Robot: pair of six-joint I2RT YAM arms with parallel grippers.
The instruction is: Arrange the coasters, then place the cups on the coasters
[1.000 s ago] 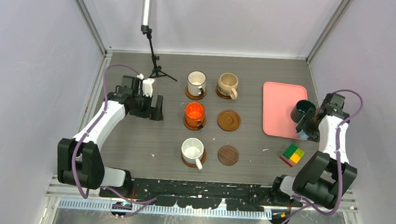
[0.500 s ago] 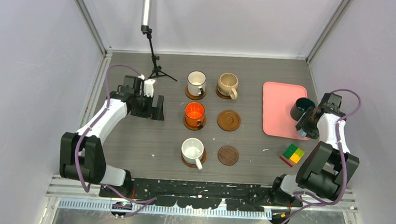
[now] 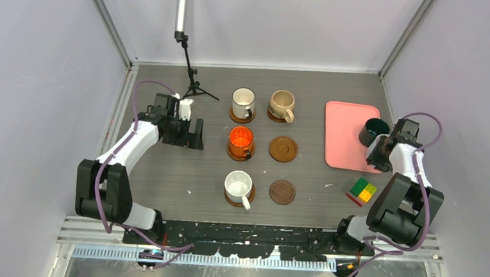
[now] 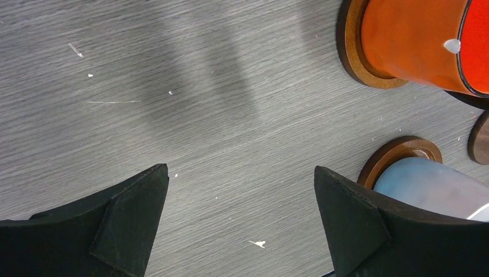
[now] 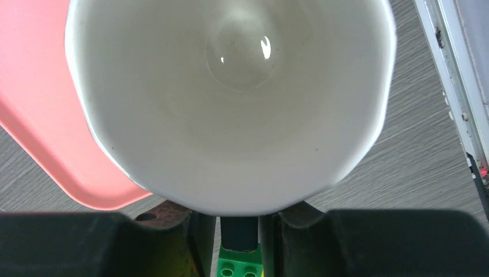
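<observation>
Right tool [image 5: 237,224] half-open around cup [image 5: 230,104] handle

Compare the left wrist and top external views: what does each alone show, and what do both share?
Left wrist only: the sloped inner faces of the black fingers of the left gripper. Top external only: the pink rectangular tray, the beige ceramic mug, the small coloured bricks. Both: the orange ceramic mug on its round brown wooden coaster, near the open left gripper.

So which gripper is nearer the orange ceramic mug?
Left. The left gripper is just left of the orange ceramic mug; the right gripper is far right, by the pink rectangular tray.
</observation>
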